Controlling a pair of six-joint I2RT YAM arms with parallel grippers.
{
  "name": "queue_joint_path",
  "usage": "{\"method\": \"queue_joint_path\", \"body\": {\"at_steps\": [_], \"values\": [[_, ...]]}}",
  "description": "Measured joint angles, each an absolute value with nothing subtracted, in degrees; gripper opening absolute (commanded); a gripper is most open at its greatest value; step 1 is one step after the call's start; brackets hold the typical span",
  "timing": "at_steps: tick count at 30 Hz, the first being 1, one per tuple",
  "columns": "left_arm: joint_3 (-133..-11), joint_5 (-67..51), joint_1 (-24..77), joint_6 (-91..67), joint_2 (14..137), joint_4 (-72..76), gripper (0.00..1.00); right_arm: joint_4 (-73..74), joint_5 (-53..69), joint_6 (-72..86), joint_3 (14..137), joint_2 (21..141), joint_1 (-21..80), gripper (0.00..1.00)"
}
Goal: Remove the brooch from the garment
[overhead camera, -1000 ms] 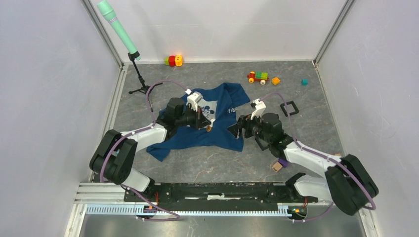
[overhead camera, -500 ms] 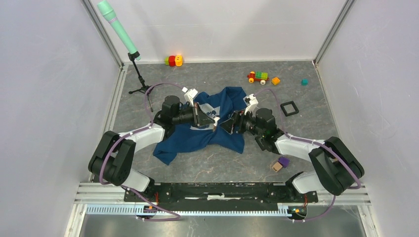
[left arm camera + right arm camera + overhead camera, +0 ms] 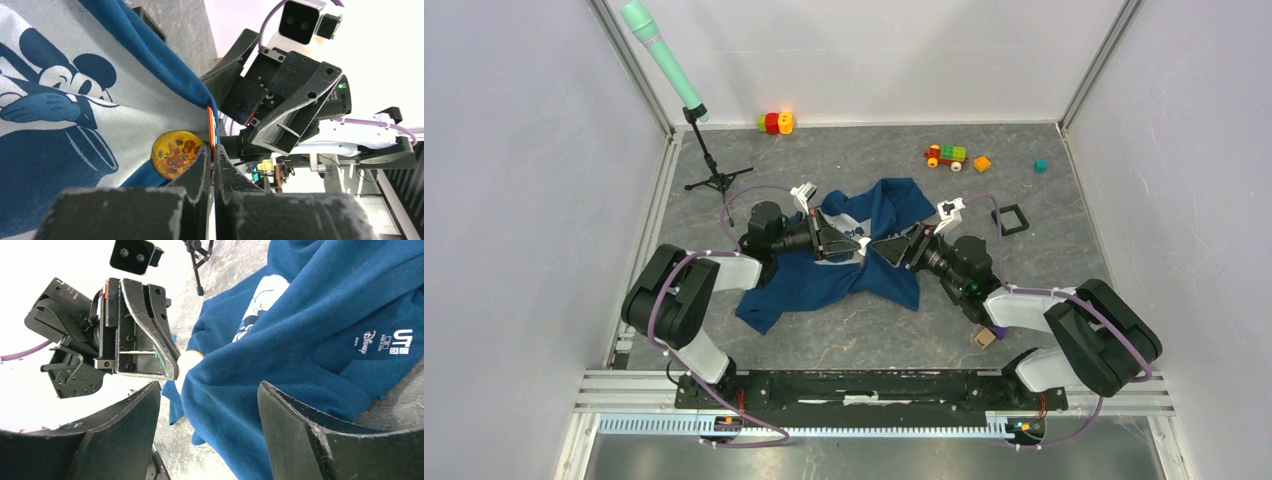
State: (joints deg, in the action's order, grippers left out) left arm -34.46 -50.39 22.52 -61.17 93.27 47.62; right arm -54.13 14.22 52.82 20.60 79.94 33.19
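The garment [image 3: 824,285], a dark blue T-shirt with a cartoon mouse print [image 3: 60,95], lies bunched in the middle of the table. The brooch [image 3: 176,152], a round yellow badge with red flowers, is pinned to it. My left gripper [image 3: 211,150] is shut on the white disc of the brooch, with a thin orange edge between its tips. My right gripper [image 3: 209,387] is open, its fingers straddling a blue fold [image 3: 325,305] and facing the left gripper [image 3: 172,372] at close range. In the top view the two grippers [image 3: 856,245] [image 3: 886,248] almost meet tip to tip.
A tripod with a green microphone [image 3: 709,165] stands at the back left. A red-and-yellow toy [image 3: 775,122], a toy train [image 3: 947,155], an orange block [image 3: 982,164] and a teal cube [image 3: 1040,166] lie along the back. A black square frame [image 3: 1009,219] and a wooden block [image 3: 984,338] lie to the right.
My right gripper has edged slightly closer to the left gripper over the garment. The left gripper has stayed shut and shifted a little, holding the brooch.
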Motion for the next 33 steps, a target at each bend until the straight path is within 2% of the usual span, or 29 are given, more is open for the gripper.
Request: {"method": "queue_joint_path", "body": {"at_steps": [10, 22, 33], "values": [[-34.1, -51.6, 22.6, -67.2, 94.4, 55.9, 0.02, -53.4, 9.1, 54.5, 21.3, 80.1, 35.1, 0.71], [-33.7, -51.7, 22.9, -67.7, 94.7, 57.2, 0.02, -57.0, 8.9, 56.4, 22.3, 82.4, 35.2, 0.70], [-33.7, -51.7, 23.6, -67.7, 94.8, 57.2, 0.02, -56.9, 9.0, 56.2, 24.3, 84.1, 36.0, 0.53]]}}
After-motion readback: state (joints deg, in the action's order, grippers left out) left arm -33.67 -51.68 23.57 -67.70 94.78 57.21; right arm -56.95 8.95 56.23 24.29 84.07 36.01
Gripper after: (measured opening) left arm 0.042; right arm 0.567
